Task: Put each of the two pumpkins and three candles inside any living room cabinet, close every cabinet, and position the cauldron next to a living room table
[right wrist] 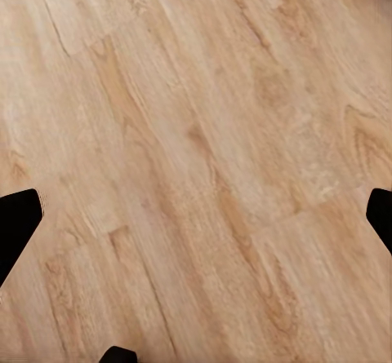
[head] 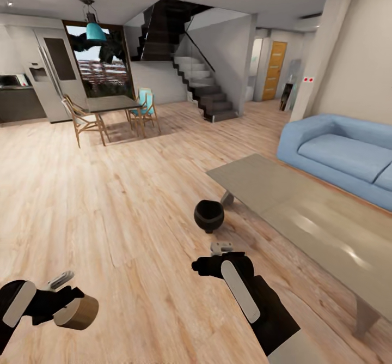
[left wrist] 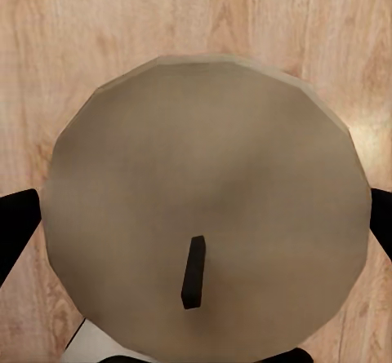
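My left gripper (head: pixel 66 305) is shut on a stubby beige candle (head: pixel 77 313), held low over the wooden floor at the lower left of the head view. In the left wrist view the candle's round top (left wrist: pixel 204 208) with its dark wick sits between the black fingers (left wrist: pixel 16 228). The black cauldron (head: pixel 209 215) stands on the floor just beside the near corner of the grey coffee table (head: pixel 305 211). My right gripper (head: pixel 215 256) hovers a little in front of the cauldron, open, with bare floor between its fingertips (right wrist: pixel 16 220).
A blue sofa (head: pixel 343 151) stands behind the coffee table on the right. A dining table (head: pixel 111 103) with chairs is far back on the left, and a staircase (head: pixel 207 91) at the back centre. Wide wooden floor (head: pixel 125 200) lies between them.
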You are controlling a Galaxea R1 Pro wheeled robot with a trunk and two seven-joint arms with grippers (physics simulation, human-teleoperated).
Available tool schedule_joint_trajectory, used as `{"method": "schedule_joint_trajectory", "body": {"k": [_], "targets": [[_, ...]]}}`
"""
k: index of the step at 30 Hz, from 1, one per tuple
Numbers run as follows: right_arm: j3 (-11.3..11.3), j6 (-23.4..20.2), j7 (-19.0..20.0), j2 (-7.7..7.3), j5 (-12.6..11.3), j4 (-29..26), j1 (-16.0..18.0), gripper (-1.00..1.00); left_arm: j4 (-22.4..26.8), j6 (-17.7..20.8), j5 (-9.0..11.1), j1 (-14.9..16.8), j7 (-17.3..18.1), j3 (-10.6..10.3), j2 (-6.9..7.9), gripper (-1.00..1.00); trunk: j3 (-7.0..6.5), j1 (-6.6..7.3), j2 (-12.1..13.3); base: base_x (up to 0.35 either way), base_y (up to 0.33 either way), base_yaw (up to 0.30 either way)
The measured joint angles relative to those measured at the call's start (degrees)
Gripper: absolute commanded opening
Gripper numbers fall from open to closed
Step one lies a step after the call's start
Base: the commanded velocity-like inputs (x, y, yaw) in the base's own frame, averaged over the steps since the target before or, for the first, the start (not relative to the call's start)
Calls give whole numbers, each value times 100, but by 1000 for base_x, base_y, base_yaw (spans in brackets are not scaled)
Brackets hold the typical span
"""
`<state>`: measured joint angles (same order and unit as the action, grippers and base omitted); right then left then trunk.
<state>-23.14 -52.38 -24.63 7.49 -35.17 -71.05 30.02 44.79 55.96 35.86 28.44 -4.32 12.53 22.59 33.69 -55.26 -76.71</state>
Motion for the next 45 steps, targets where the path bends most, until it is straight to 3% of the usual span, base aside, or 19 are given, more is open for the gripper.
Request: {"method": "schedule_joint_trajectory", "body": {"k": [20,30,45], "targets": [[-1,0,8,-1,-1,-9,2,100,-1,-4,-10,0,-8,-4,1,-100,0,2,0,29,0,289],[-1,15,11,-5,-34,-7,6,100,-1,-4,-6,0,-8,-7,-2,-100,0,3,0,302,0,200],[-13,158,74,-8,-62,-22,3,100,-9,-3,-1,0,-8,12,-19,-100,0,3,0,331,69,15]]}}
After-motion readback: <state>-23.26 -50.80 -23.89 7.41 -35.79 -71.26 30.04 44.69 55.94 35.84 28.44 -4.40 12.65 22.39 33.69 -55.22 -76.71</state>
